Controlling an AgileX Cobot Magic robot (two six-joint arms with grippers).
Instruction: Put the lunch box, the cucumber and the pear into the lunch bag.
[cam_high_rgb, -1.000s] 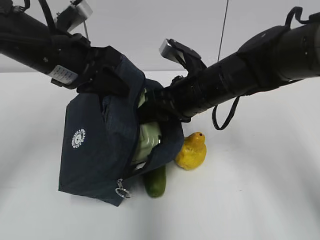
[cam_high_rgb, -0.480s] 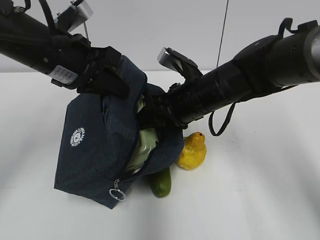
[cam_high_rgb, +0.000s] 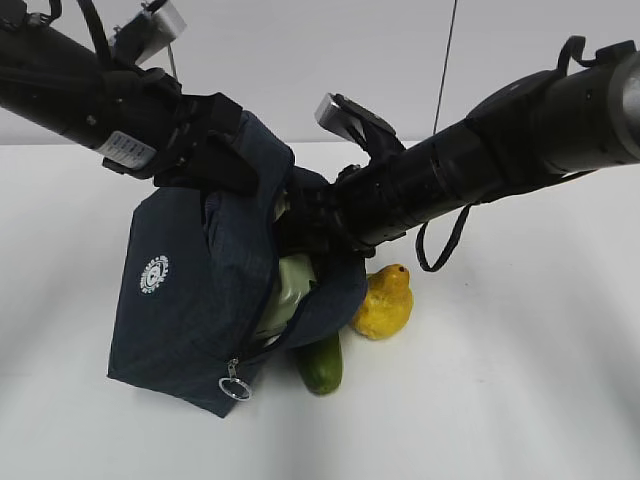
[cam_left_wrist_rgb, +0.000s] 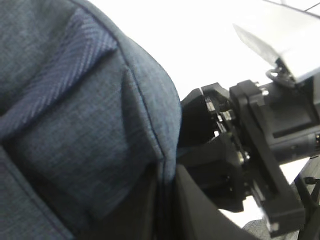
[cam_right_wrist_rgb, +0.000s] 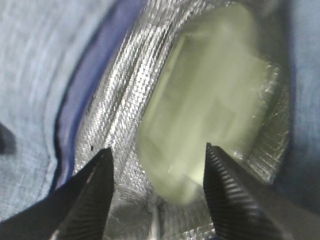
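Note:
The navy lunch bag (cam_high_rgb: 190, 290) hangs tilted over the table, and my left gripper (cam_high_rgb: 222, 140) is shut on its top edge. In the left wrist view the fabric seam (cam_left_wrist_rgb: 150, 115) runs down into the closed left gripper (cam_left_wrist_rgb: 167, 197). The pale green lunch box (cam_high_rgb: 288, 290) sits in the bag's mouth. My right arm (cam_high_rgb: 430, 180) reaches into that mouth, so its fingers are hidden there. In the right wrist view the right gripper (cam_right_wrist_rgb: 157, 148) is open, with the lunch box (cam_right_wrist_rgb: 210, 100) lying on the silver lining (cam_right_wrist_rgb: 120, 105) just past its tips. The cucumber (cam_high_rgb: 321, 364) and the pear (cam_high_rgb: 383, 300) lie on the table beside the bag.
The white table (cam_high_rgb: 520, 380) stretches to the right and front of the bag. A metal ring pull (cam_high_rgb: 234, 385) dangles from the bag's lower corner. A thin cable (cam_high_rgb: 445, 60) hangs behind the right arm.
The right jaws have spread wider and the right arm has dipped a little. The lunch box sits lower in the bag, whose bottom has swung slightly left.

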